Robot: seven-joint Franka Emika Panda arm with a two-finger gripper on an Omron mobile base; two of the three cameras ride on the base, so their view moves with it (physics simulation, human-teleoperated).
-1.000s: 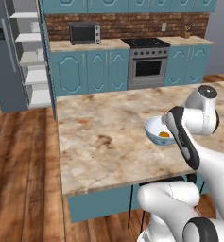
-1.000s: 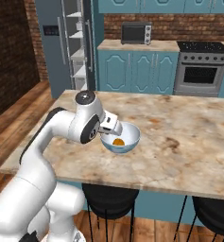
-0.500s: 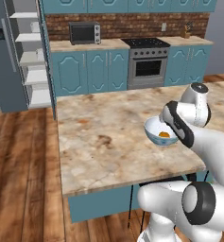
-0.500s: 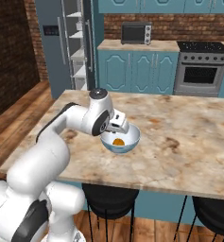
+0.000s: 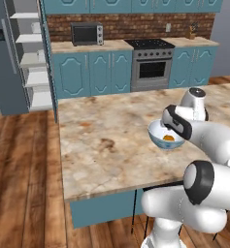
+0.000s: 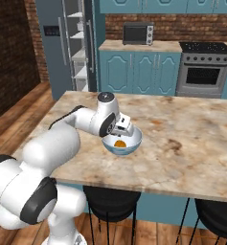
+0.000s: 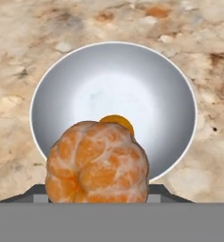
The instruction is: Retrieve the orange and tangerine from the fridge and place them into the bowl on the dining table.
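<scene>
The tangerine (image 7: 97, 163) sits between the jaws, which are partly closed on it, just above the bowl (image 7: 47, 94). The orange (image 6: 119, 143) already lies at the bottom of the bowl. A second ago the gripper (image 6: 123, 128) stood a little off to the side; now it has come over the bowl's middle — so I judge only the release is left, and the fruit should drop cleanly inside. The bowl stands on the beige marbled worktop (image 5: 102, 145), near the robot's edge. Behind — the fridge (image 6: 69, 48) with a door open, teal cabinets (image 5: 87, 72), a stove (image 5: 150, 65), a microwave (image 5: 86, 34) and a wood floor (image 5: 19, 169).
</scene>
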